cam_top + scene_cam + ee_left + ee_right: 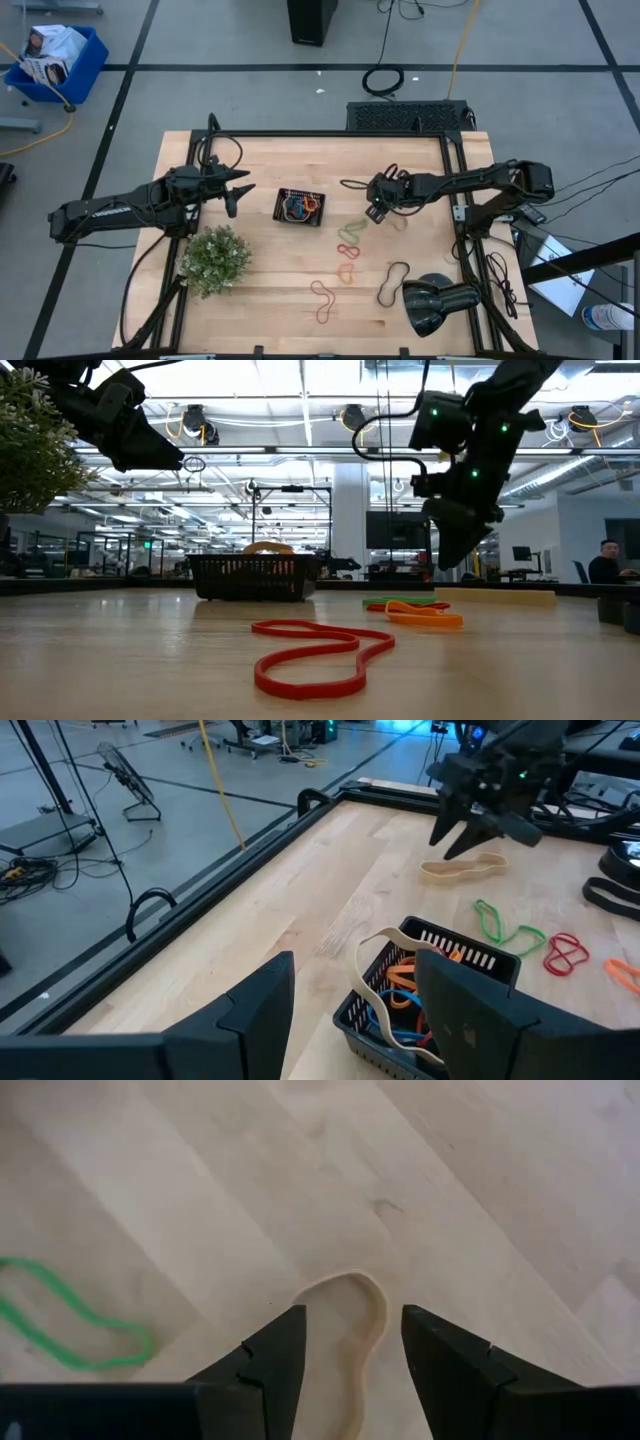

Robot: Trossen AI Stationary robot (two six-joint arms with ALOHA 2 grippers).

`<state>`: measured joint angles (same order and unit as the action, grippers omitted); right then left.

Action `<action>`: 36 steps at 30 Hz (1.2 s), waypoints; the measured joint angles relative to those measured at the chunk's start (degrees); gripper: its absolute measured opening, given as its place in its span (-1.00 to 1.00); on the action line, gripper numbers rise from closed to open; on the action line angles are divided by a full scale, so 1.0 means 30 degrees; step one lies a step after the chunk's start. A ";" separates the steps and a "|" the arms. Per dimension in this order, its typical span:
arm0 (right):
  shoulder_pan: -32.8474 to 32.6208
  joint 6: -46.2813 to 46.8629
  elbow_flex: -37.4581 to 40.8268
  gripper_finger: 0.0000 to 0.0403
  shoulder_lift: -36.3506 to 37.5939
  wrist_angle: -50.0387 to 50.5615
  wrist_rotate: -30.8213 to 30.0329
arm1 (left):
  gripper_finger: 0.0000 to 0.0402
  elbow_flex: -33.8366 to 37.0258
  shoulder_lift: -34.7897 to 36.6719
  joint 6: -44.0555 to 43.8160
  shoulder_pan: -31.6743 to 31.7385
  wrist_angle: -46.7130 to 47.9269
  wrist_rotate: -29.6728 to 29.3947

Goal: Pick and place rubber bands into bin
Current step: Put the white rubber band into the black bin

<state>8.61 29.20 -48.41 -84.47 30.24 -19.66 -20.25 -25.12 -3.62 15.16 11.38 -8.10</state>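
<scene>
Red rubber band [318,657] lies nearest on the bench [270,160]. Right hand [345,1345] hovers empty, fingers part open, straddling a tan rubber band [352,1342] on the wood; a green rubber band [62,1318] lies beside it. Left hand [350,1010] waits open and empty beside the bin [300,207], which holds several bands. Broad and standing on its edge, the tan loop may slip free as the fingers close.

- We find the bin [300,207] mid-bench [300,160], bands [298,205] inside it.
- Left of it stands a plant [214,258].
- Right of it, loose rubber bands [348,262] lie on the bench; a lamp [437,304] sits beyond them.
</scene>
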 joint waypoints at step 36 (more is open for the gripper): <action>0.0769 0.0055 0.3807 -0.62 0.0015 -0.4530 0.1191 | 0.08 0.0000 0.0006 -0.0051 -0.0007 0.0000 0.0000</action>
<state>10.92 29.36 -36.99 -84.42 16.65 -16.09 -20.25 -25.11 -3.77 15.14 11.38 -8.10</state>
